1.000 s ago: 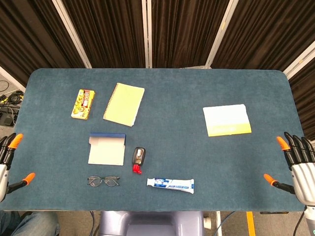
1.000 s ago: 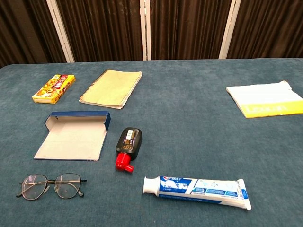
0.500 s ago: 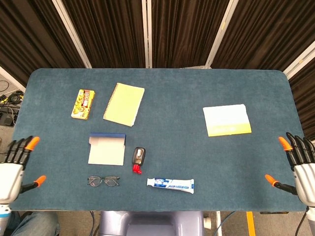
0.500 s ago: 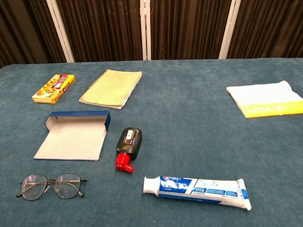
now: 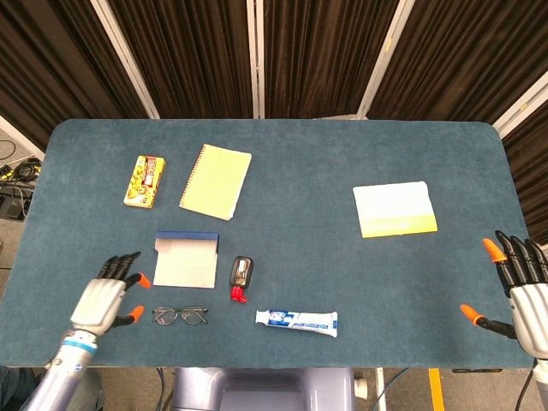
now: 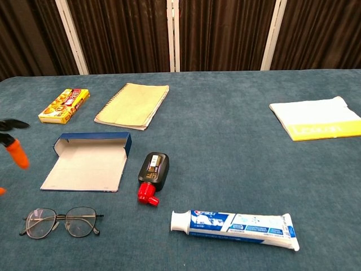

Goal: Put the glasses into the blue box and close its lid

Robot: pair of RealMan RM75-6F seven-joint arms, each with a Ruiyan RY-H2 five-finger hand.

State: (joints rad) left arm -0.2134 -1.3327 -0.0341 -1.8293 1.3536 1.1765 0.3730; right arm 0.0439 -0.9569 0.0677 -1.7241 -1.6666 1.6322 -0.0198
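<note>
My left robot hand (image 5: 104, 297) is over the near-left part of the desk (image 5: 308, 154), fingers spread apart, holding nothing. It sits just left of the glasses (image 5: 180, 315) and near the blue box (image 5: 186, 260), touching neither. In the chest view its orange fingertips (image 6: 17, 153) and black fingers show at the left edge, blurred.

My right robot hand (image 5: 521, 287) is at the far right edge of the desk, fingers spread, nothing in it, well apart from every item.

Glasses lie flat on the desk near the front edge, lenses up, temples folded in behind. They're just in front of the blue box, not touching it.

Blue box is lying open: lid flipped flat toward me with its pale inside facing up, blue walled side at the back. Nothing inside.

Other stuff: small black bottle with red cap (image 5: 241, 277) just right of the box, cap toward me; toothpaste tube (image 5: 296, 320) lying flat to the right of the glasses; yellow spiral notebook (image 5: 216, 181) behind the box; yellow snack box (image 5: 145, 180) left of the notebook; white and yellow packet (image 5: 394, 208) on the right half, well apart from the rest
</note>
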